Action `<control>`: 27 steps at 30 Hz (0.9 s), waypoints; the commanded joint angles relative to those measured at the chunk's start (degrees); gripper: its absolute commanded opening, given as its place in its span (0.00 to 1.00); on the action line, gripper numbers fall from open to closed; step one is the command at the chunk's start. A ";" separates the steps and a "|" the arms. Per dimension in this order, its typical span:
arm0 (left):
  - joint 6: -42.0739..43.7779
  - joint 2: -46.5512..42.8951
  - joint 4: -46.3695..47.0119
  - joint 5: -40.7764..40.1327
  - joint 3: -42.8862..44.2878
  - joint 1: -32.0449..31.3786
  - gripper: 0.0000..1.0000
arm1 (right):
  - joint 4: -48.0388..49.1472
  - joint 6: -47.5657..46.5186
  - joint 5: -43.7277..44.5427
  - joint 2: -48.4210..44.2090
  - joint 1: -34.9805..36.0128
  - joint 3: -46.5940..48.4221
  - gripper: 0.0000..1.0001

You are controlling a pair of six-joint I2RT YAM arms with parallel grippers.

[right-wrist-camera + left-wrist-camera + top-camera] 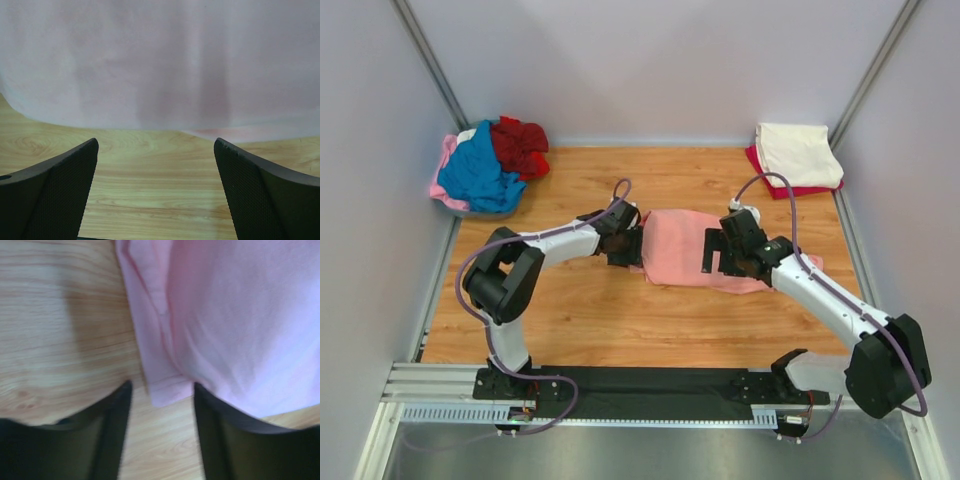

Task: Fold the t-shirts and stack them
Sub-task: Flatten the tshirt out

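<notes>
A salmon-pink t-shirt lies partly folded in the middle of the wooden table. My left gripper is at its left edge, half open and closing, with a corner of the pink cloth just ahead of the gap between the fingers. My right gripper is over the shirt's right part, open and empty; its wrist view shows the pink cloth ahead of the fingers and bare wood between them. A folded cream shirt lies on a dark red one at the back right.
A heap of unfolded shirts, blue, dark red and pale pink, lies in the back left corner. Grey walls close in the table on three sides. A metal rail runs along the near edge.
</notes>
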 commanded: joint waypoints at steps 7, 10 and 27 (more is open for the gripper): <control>-0.62 2.05 2.74 0.52 2.12 -1.39 0.00 | 3.12 -0.41 -1.88 0.72 -1.72 -4.00 1.00; 1.49 -6.03 -3.49 -7.18 3.08 -1.48 0.00 | 4.09 0.20 -2.59 0.37 -1.98 -5.93 0.97; 8.44 -25.56 -19.86 -13.55 9.24 -1.39 0.00 | 19.20 4.86 -12.87 13.89 -4.97 -11.30 0.90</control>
